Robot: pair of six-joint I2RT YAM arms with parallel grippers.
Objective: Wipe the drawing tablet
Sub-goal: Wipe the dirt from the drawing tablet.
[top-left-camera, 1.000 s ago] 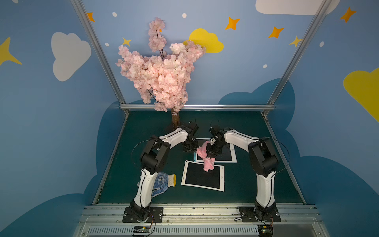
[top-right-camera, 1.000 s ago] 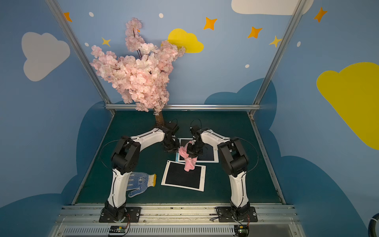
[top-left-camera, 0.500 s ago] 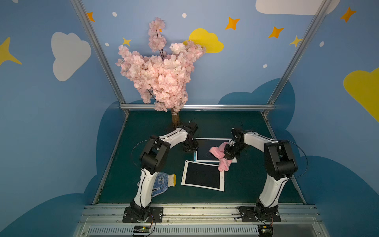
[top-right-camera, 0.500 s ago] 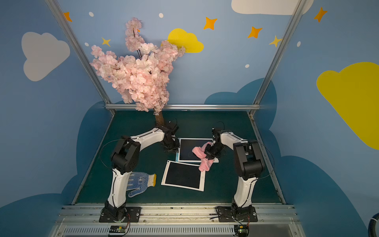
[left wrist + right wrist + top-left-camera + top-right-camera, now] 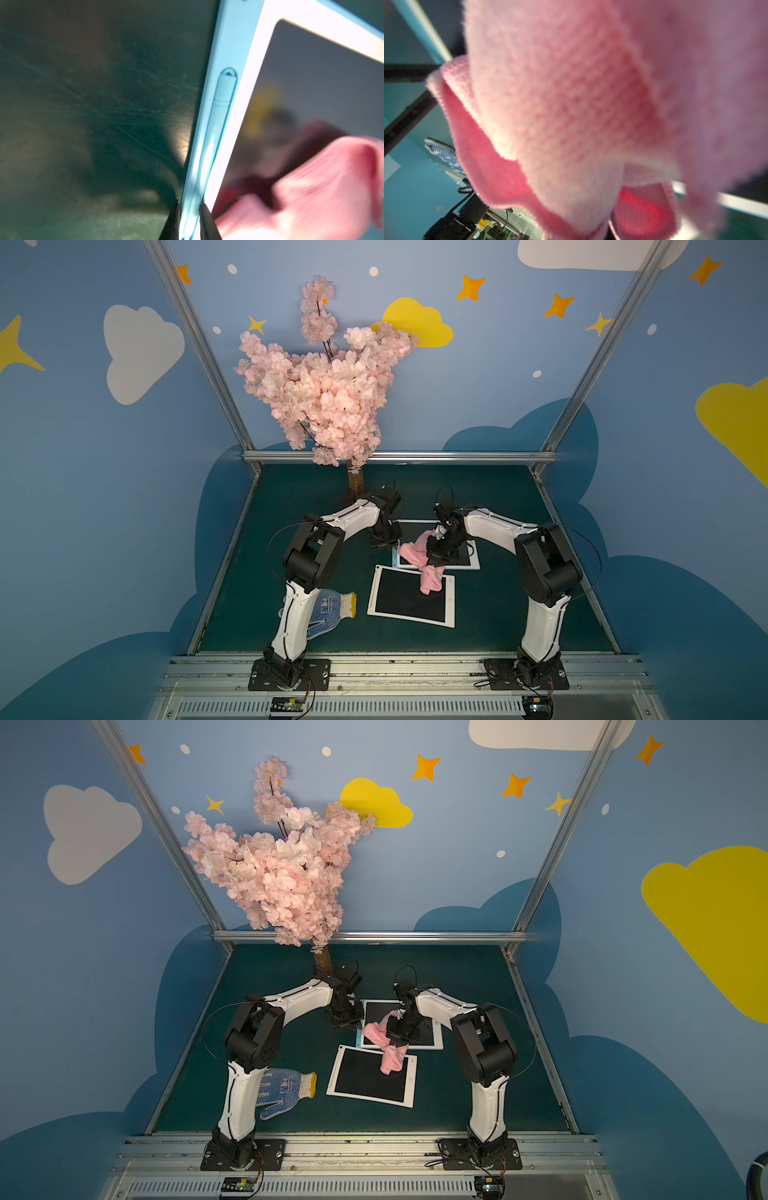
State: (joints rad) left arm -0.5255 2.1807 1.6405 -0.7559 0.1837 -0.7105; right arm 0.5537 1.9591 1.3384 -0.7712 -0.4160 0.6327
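Observation:
Two drawing tablets lie on the green mat. The far drawing tablet has a white frame and a light-blue side. My left gripper is shut on that blue side edge, one finger on each face. My right gripper is over the far tablet's dark screen, shut on a pink cloth. The cloth hides its fingers in the right wrist view. One end of the cloth hangs onto the far right corner of the near tablet.
A blue-dotted work glove lies by the left arm's base. A pink blossom tree stands at the back, just behind the left gripper. A stylus is clipped into the tablet's blue edge.
My right gripper swept the pink cloth to the right across the far tablet, then back to the left. The left gripper has kept its hold on the tablet's edge without moving.

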